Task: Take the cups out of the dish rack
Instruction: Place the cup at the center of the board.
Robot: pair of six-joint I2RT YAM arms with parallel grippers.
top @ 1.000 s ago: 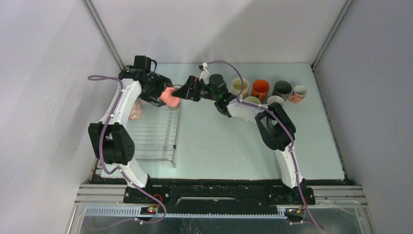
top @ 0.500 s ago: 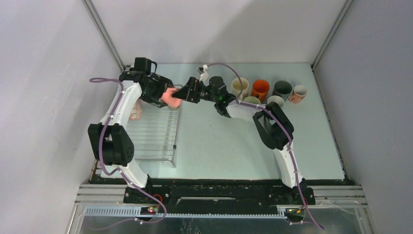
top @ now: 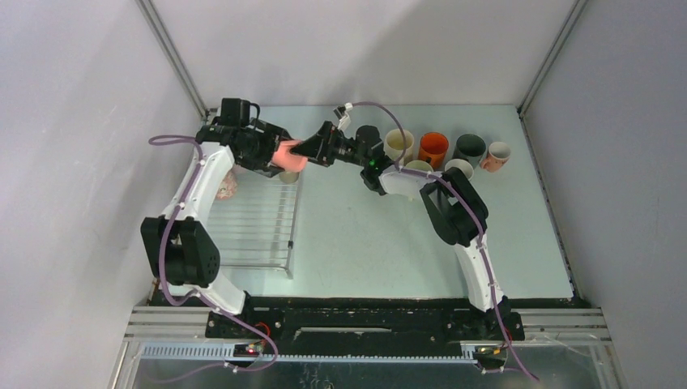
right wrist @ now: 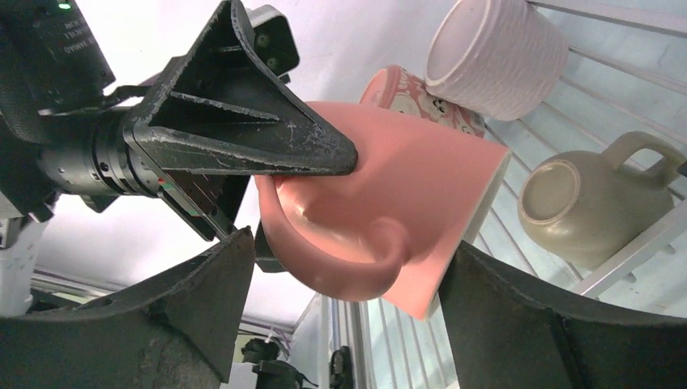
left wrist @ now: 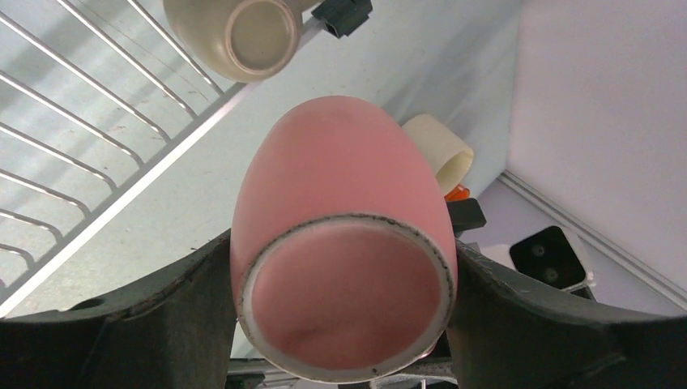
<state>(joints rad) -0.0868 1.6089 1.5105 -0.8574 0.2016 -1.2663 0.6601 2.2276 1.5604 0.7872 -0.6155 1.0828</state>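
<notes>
**Left gripper** (left wrist: 344,312): the jaws are clamped on the pink cup (left wrist: 340,178), one finger on each flank, and hold it on its side in the air.

**Right gripper** (right wrist: 352,251): the jaws are spread wide and straddle the same cup on the side of its handle (right wrist: 356,267). Neither finger is seen to bear on it, so this gripper holds nothing.

**Setting:** the cup hangs by the far right corner of the dish rack (top: 259,219) and does not rest on it. In the rack near that corner lie a beige cup (right wrist: 583,203), a white ribbed cup (right wrist: 494,53) and a speckled pink cup (right wrist: 405,89). A group of unloaded cups, the orange cup (top: 433,148) among them, stands at the far side of the table (top: 364,243), well apart from the rack.

**Risk:** if the left jaws release before the right jaws bear firmly, the cup would probably drop onto the rack's rim or the beige cup. If the right jaws close on the handle rather than the wall, the glazed cup could twist askew. The two grippers' fingers also lie near enough to clash.

**Against the frame one second earlier:** the right gripper was then already over the cup's near edge. It now encloses the cup, and its jaws have narrowed slightly. The cup sits a little higher and further right.
</notes>
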